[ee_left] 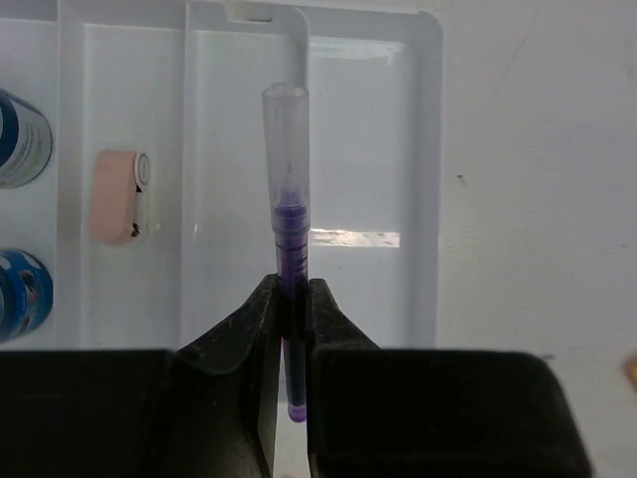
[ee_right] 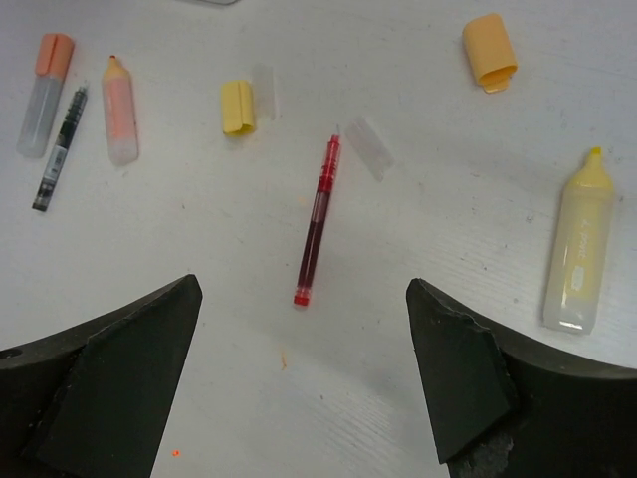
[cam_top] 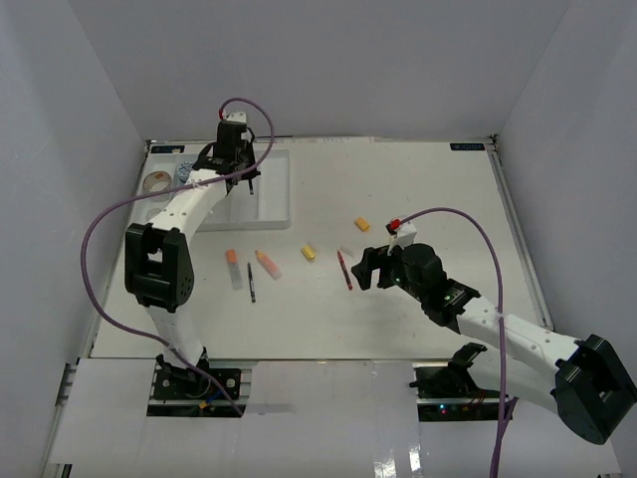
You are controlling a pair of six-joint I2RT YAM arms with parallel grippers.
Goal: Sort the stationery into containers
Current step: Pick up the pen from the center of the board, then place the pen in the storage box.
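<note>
Right hand (ee_right: 304,287): released, jaws wide, poised over the red pen (ee_right: 317,221), which lies on the surface (ee_right: 338,418) between the two fingers.
Right hand risk: the red pen is thin and lies flat. If the hand closes too high it misses the pen. If it closes off-centre, the pen is likely to roll or swing out.
Loose items: yellow marker (ee_right: 575,249), orange cap (ee_right: 489,50) and black pen (ee_right: 60,149) are unsorted, well apart from the tray.
Left hand (ee_left: 291,299): clenched on the purple pen (ee_left: 287,199), gripping it near its lower end, above the tray (ee_left: 428,149).
Left hand risk: most of the purple pen projects beyond the grip. On release it may tip and come to rest across a divider, or bounce out over the tray wall.
Tray contents: pink eraser (ee_left: 114,197) and two blue-white tubs (ee_left: 20,139) in compartments to the left.
Writing: none legible. Print on the tubs and the yellow marker is too small to read.
</note>
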